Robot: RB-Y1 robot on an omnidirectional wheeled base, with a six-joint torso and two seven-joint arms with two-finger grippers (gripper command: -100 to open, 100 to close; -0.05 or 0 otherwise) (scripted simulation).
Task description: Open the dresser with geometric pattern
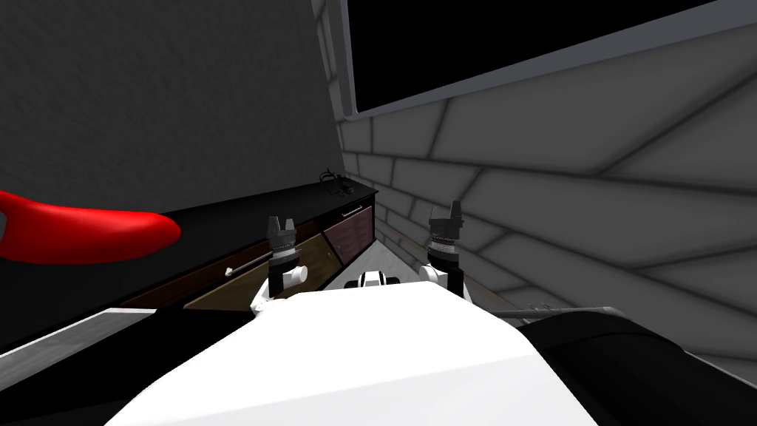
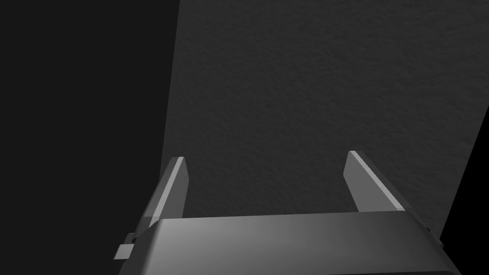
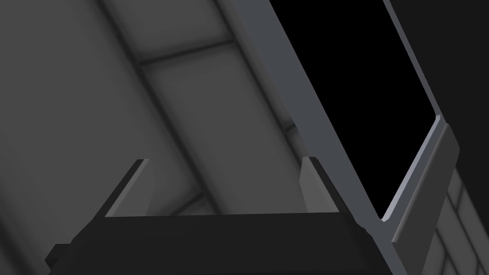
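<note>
Evidently nothing is held yet: past a red curved thing (image 1: 89,229) at far left, the dresser (image 1: 222,222) runs along the dark wall (image 1: 163,96), its slim handle (image 1: 248,264) near the left tool (image 1: 281,220) (image 2: 265,156), which hangs released, probably staged to reach it. Further right, the right tool (image 1: 449,211) (image 3: 226,160), released too, rises by the blocky wall (image 1: 576,192). Wrist views make the spread fingers (image 2: 172,191) plain; the head view places the dresser.

head looks down along dresser (image 1: 244,218), left wrist perhaps near wall (image 2: 310,95), right toward window (image 3: 363,95)
</note>
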